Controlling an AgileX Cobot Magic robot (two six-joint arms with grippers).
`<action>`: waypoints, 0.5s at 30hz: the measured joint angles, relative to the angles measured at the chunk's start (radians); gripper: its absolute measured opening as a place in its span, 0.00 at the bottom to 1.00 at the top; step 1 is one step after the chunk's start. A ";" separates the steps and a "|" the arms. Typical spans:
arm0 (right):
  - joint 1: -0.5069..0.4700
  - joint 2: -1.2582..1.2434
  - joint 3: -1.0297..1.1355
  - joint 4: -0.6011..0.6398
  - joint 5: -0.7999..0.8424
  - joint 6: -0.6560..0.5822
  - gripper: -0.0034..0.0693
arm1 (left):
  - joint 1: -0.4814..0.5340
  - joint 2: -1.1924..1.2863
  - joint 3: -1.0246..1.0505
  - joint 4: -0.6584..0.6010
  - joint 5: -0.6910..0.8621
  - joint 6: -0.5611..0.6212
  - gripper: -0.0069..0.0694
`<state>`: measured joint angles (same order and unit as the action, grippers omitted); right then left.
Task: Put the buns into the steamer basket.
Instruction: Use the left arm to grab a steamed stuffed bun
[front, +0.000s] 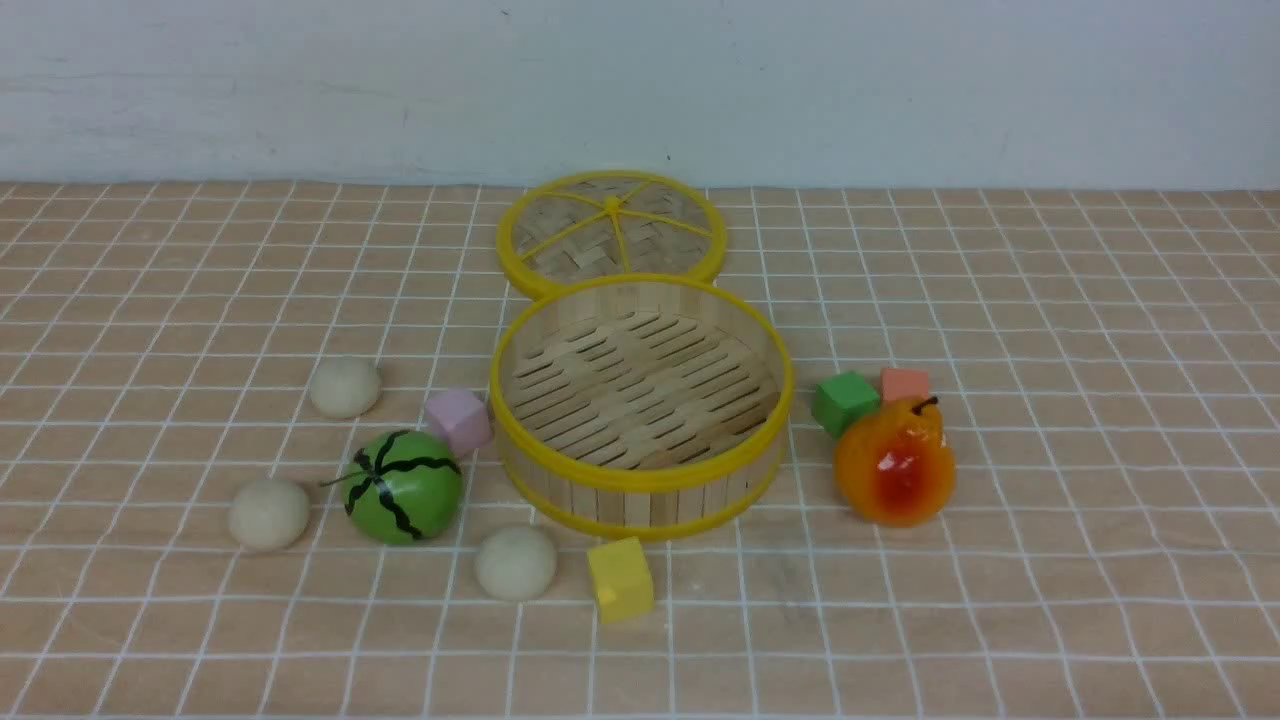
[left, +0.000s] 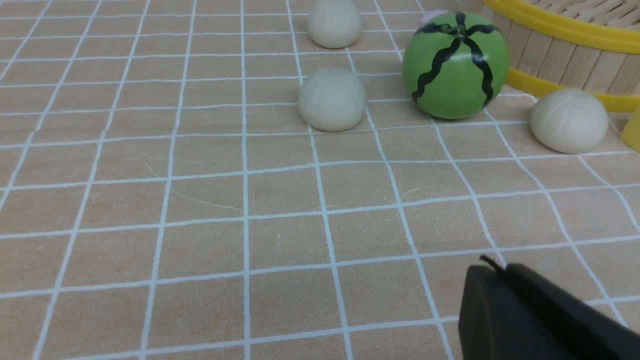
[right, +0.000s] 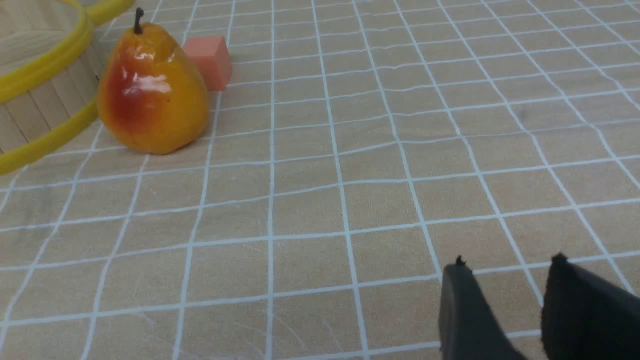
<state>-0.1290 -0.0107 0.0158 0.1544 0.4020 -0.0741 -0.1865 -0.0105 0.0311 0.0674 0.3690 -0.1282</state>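
Counting what lies on the one desk (front: 1050, 620), covered in a white-lined grid, gives eleven things in all. Three buns (front: 268, 514), off-white and round, sit on the robot's left side of the desk, all outside the steamer basket (front: 640, 478). One bun is farthest back, one is at the far left of the group, and one is nearest the robot, between the watermelon ball and the yellow cube. One steamer basket stands at the middle, its slatted floor bare, two yellow bands ringing its wall. One woven lid (front: 612, 235) with yellow spokes lies flat just behind it, partly hidden by the basket's rim.

One green watermelon ball (front: 403, 488) with dark stripes rests among the three buns. Four foam cubes make up the small blocks: one purple cube (front: 459, 421) between ball and basket, one yellow cube (front: 621, 580) in front of the basket, one green cube (front: 846, 404) and one orange-pink cube (front: 905, 386) to the robot's right. One orange-red pear (front: 895, 465) with a single stem stands just in front of those last two cubes.

Two claws show, one per wrist view: the left claw (left: 492, 272) is closed with nothing in it, and the right claw (right: 510, 260) is open, two fingers apart, also holding nothing.
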 joint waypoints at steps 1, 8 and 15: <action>0.000 0.000 0.000 0.000 0.000 0.000 0.38 | 0.000 0.000 0.000 0.000 0.000 0.000 0.12; 0.000 0.000 0.000 0.000 0.000 0.000 0.38 | 0.000 0.000 0.000 0.000 0.000 0.000 0.13; 0.000 0.000 0.000 0.000 0.000 0.000 0.38 | 0.000 0.000 0.000 0.000 0.000 0.000 0.13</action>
<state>-0.1290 -0.0107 0.0158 0.1544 0.4020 -0.0741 -0.1865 -0.0105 0.0311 0.0678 0.3690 -0.1282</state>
